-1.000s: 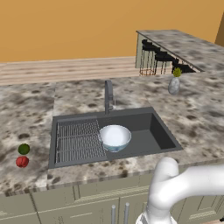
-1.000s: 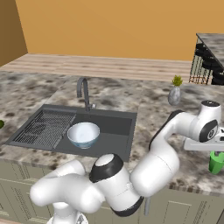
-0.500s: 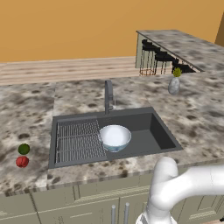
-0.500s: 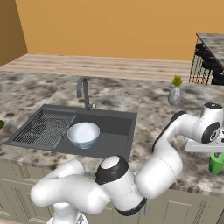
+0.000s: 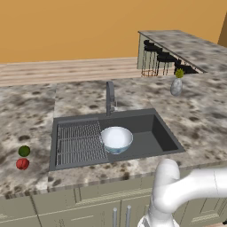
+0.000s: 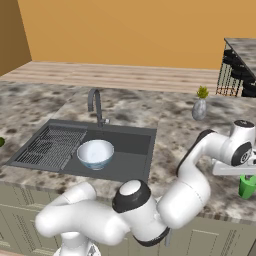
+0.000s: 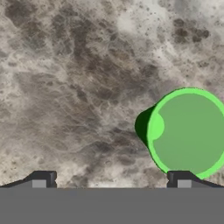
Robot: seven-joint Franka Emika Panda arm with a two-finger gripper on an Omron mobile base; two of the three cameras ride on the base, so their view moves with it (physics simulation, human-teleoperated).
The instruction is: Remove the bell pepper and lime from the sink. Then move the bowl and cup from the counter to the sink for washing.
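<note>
On the far left, the red bell pepper [image 5: 22,164] and the dark green lime [image 5: 24,151] sit side by side on the stone counter [image 5: 26,119], just left of the sink [image 5: 146,144]. They are out of the sink. The lime is a bit farther back than the pepper. Next comes the dark grey sink with its wire rack [image 5: 80,142] on the left side. The big bowl [image 5: 116,139] sits inside the sink, right beside the rack, open side up. It is white inside and pale blue outside. A dark tap [image 5: 109,97] stands behind the sink. Farther right, a grey vase [image 5: 176,86] with a little yellow-green plant stands on the counter near the back. Behind it is a raised stone bar [image 5: 186,44] with dark stools [image 5: 160,60] under it. On the far right, the bright green cup [image 6: 246,186] stands on the counter, well away from the sink. The claw [image 7: 111,179] hangs over the counter near the cup, looking down into it. Its two fingers are spread wide apart and hold nothing. The right finger [image 7: 181,179] is close to the cup's rim.
</note>
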